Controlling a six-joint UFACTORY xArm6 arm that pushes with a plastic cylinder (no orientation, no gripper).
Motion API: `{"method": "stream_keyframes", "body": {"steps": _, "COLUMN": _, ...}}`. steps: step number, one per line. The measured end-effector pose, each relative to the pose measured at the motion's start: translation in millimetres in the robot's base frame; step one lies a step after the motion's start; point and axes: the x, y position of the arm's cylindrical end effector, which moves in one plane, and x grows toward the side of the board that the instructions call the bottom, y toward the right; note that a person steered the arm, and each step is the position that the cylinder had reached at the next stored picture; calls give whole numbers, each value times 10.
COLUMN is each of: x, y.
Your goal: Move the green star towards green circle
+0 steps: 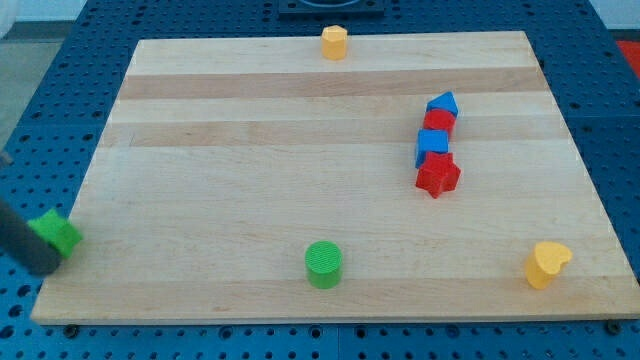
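The green star (55, 232) lies at the board's left edge, low in the view. The green circle (323, 264) stands near the bottom edge, about mid-board, far to the star's right. My dark rod comes in from the view's left, and my tip (46, 262) rests just below and left of the green star, touching or nearly touching it.
The wooden board (300, 120) fills the view. A blue triangle-like block (442, 104), a red block (438, 122), a blue cube (432, 145) and a red star (437, 176) form a column at the right. A yellow hexagon (334, 43) sits at the top edge. A yellow heart (547, 264) sits at the bottom right.
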Motion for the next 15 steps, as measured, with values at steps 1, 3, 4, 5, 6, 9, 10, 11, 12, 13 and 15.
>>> {"method": "stream_keyframes", "body": {"steps": 1, "x": -457, "y": 715}}
{"method": "stream_keyframes", "body": {"steps": 3, "x": 276, "y": 225}}
{"method": "stream_keyframes", "body": {"steps": 4, "x": 455, "y": -89}}
{"method": "stream_keyframes", "body": {"steps": 5, "x": 418, "y": -93}}
{"method": "stream_keyframes", "body": {"steps": 6, "x": 233, "y": -93}}
{"method": "stream_keyframes", "body": {"steps": 9, "x": -557, "y": 226}}
{"method": "stream_keyframes", "body": {"steps": 10, "x": -542, "y": 376}}
{"method": "stream_keyframes", "body": {"steps": 11, "x": -264, "y": -92}}
{"method": "stream_keyframes", "body": {"steps": 12, "x": -264, "y": -92}}
{"method": "stream_keyframes", "body": {"steps": 13, "x": -485, "y": -92}}
{"method": "stream_keyframes", "body": {"steps": 15, "x": -1564, "y": -95}}
